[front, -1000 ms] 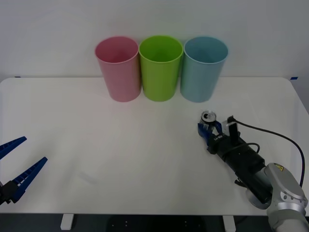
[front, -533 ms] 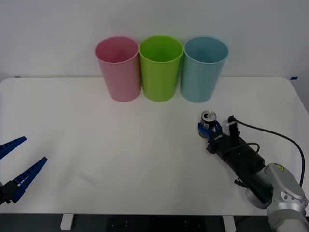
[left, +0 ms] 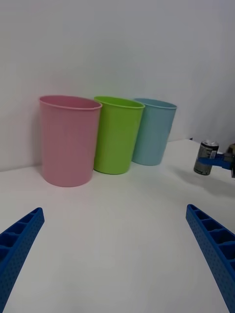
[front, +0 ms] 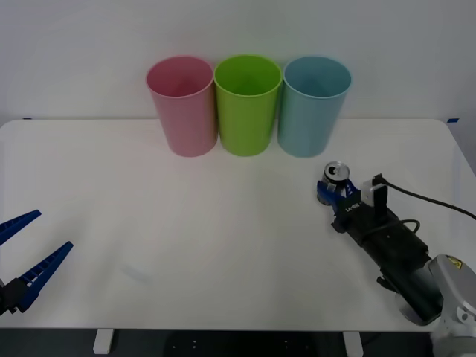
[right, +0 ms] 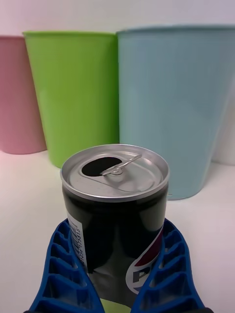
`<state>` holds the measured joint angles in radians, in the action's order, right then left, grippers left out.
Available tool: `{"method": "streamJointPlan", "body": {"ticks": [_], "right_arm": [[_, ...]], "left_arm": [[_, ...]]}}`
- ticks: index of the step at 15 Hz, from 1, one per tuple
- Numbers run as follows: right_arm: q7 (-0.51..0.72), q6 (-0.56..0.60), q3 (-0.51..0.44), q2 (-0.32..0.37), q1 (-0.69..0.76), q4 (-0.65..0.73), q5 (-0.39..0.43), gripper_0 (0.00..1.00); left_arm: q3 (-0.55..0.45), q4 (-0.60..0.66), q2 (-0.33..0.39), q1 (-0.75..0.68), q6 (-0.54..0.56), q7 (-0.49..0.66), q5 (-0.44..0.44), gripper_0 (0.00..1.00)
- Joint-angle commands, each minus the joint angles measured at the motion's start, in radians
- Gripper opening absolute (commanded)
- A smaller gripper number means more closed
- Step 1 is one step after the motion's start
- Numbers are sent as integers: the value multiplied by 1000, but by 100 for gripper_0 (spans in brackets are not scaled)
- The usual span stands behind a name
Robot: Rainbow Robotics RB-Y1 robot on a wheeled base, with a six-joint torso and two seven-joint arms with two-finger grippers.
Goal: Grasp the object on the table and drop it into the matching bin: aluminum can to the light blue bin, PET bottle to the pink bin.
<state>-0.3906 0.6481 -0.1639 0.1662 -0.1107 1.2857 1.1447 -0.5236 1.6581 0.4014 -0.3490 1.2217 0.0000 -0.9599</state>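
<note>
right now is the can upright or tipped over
Upright: the aluminum can shows its silver top level and facing up, held between the right gripper fingers.

Bare lab: white table [front: 186,245], blank wall [front: 238,30]

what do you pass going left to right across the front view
left gripper → pink bin → lime green bin → light blue bin → aluminum can held in the right gripper

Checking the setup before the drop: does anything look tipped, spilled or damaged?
Nothing stands out. The aluminum can is upright in the right claw, already opened, with no spill on the table. The three bins stand upright in a row; the left claw waits open.
</note>
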Motion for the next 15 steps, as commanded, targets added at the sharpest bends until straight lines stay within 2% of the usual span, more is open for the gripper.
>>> {"method": "streamJointPlan", "body": {"ticks": [1, 5, 7, 13, 15], "right_arm": [[116, -12, 18, 24, 75, 147, 0, 0], [325, -22, 24, 67, 177, 371, 1, 0], [421, -28, 23, 81, 210, 457, 35, 0], [711, -68, 9, 171, 229, 629, 119, 0], [780, -79, -3, 210, 204, 652, 178, 0]], "left_arm": [[0, 0, 0, 0, 0, 0, 0, 100], [0, 0, 0, 0, 0, 0, 0, 100], [0, 0, 0, 0, 0, 0, 0, 100], [0, 0, 0, 0, 0, 0, 0, 100], [0, 0, 0, 0, 0, 0, 0, 100]]}}
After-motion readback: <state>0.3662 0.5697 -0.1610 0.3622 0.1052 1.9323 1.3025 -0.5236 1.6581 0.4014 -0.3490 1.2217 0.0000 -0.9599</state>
